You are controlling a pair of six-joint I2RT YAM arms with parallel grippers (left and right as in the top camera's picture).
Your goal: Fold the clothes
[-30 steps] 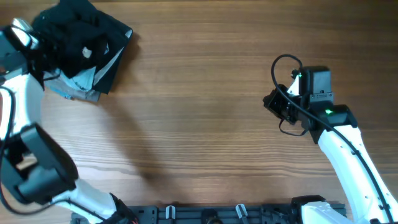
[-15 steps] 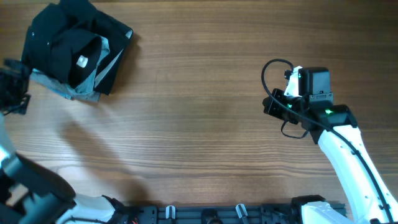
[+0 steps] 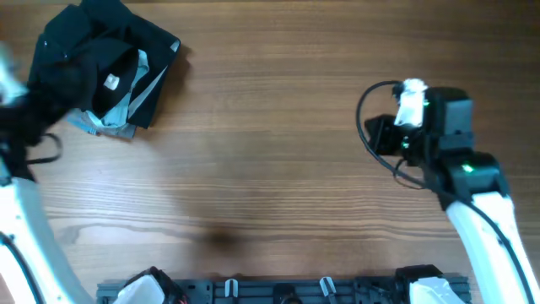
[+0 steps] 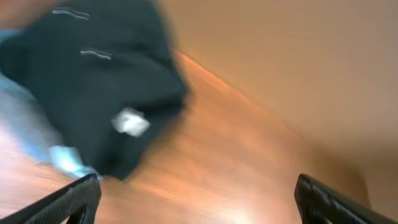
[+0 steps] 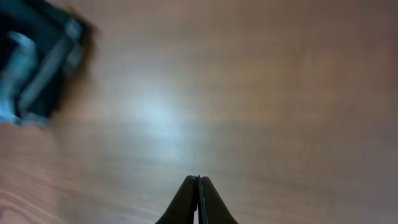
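Brown wood-grain tabletop [image 3: 270,152] is seen bearing, at the upper left of the overhead view, a large black soft-cloth T-shirt [image 3: 80,59], folded and laid on a light blue folded garment [image 3: 84,125]. Near it, the left gripper [image 4: 198,193] is held empty with fingers spread wide. Well to the right, the right gripper [image 5: 198,186] is seen with fingers pressed together, nothing between them.

The T-shirt [image 3: 84,59] lies atop other garments [image 3: 94,127] at the table [image 3: 278,127] far-left corner.

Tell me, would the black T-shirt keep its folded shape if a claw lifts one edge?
Probably not: the black T-shirt lies in soft, uneven folds, so it would likely droop and unfold. A push may also drag the light blue shirt under it.
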